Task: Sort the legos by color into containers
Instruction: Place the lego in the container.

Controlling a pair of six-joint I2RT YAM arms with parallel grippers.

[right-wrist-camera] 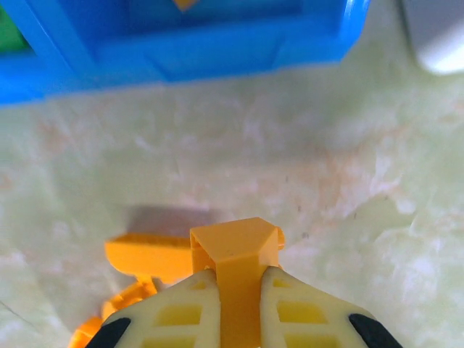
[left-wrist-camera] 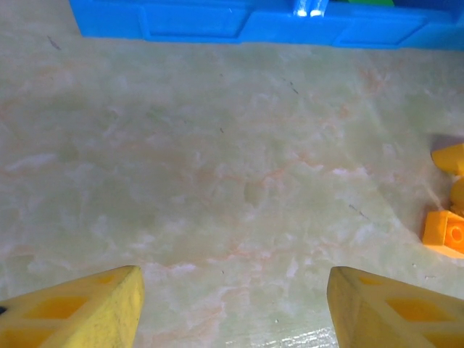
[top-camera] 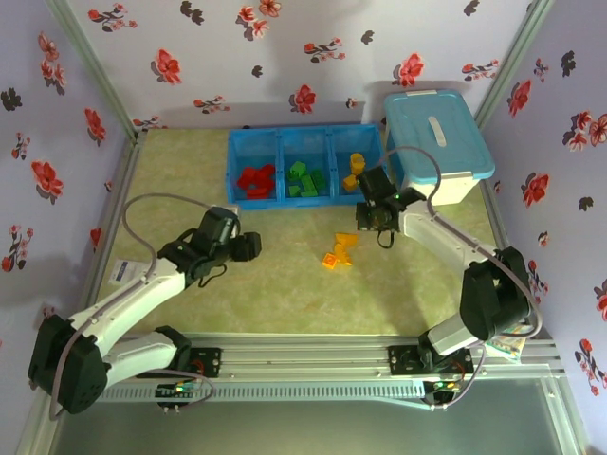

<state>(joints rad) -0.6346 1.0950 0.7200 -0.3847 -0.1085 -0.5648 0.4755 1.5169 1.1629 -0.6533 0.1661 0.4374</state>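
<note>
The blue tray (top-camera: 305, 139) holds red legos (top-camera: 254, 178) in its left compartment, green legos (top-camera: 305, 178) in the middle one and yellow-orange legos (top-camera: 356, 171) in the right one. A few yellow-orange legos (top-camera: 339, 253) lie loose on the table. My right gripper (top-camera: 374, 220) hovers between that pile and the tray, shut on a yellow-orange lego (right-wrist-camera: 239, 254); more orange bricks (right-wrist-camera: 148, 255) lie below it and the tray wall (right-wrist-camera: 217, 51) is ahead. My left gripper (left-wrist-camera: 232, 304) is open over bare table, its fingertips (left-wrist-camera: 87, 312) wide apart, with orange bricks (left-wrist-camera: 448, 232) at the right edge.
A white bin with a light-blue lid (top-camera: 436, 142) stands right of the tray, close to the right arm. Flowered walls enclose the table on three sides. The tray's front wall (left-wrist-camera: 254, 25) lies ahead of the left gripper (top-camera: 252, 246).
</note>
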